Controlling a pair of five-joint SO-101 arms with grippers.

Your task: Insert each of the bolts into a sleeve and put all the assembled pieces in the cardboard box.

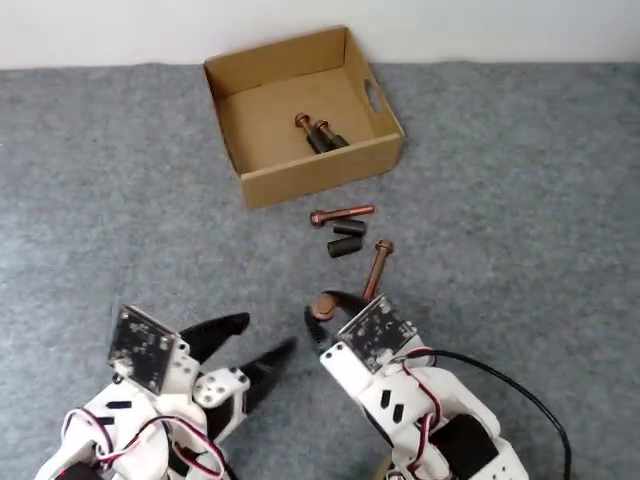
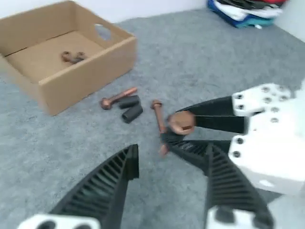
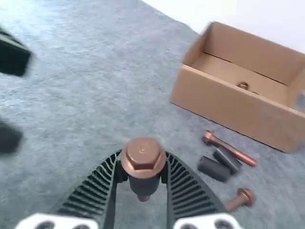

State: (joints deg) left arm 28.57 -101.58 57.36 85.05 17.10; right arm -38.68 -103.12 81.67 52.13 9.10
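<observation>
Running off the high view's lower edge, the left arm [image 1: 150, 420] and the right arm [image 1: 430, 410] were cut short at their bases, with grey carpet [image 1: 540, 200] under everything. The cardboard box [image 1: 320, 180] sat at 12 o'clock from the right gripper [image 3: 142, 183]. In the right wrist view its near wall hid most of the two assembled pieces [image 1: 320, 133] inside, and just one copper head peeped over. The left gripper [image 1: 268, 335], at 8 o'clock from the right one, stood spread wide and held nothing. The right gripper was clenched on a held bolt [image 3: 143, 157], head up. A dark sleeve [image 3: 143, 180] covered its shank, so only the tip showed below. At 2 o'clock from that gripper, near but apart, lay a loose bolt [image 1: 378, 268], tilted. Farther toward the box lay another bolt [image 1: 342, 213], with two bare sleeves [image 1: 345, 246] just beside it at 6 o'clock.
</observation>
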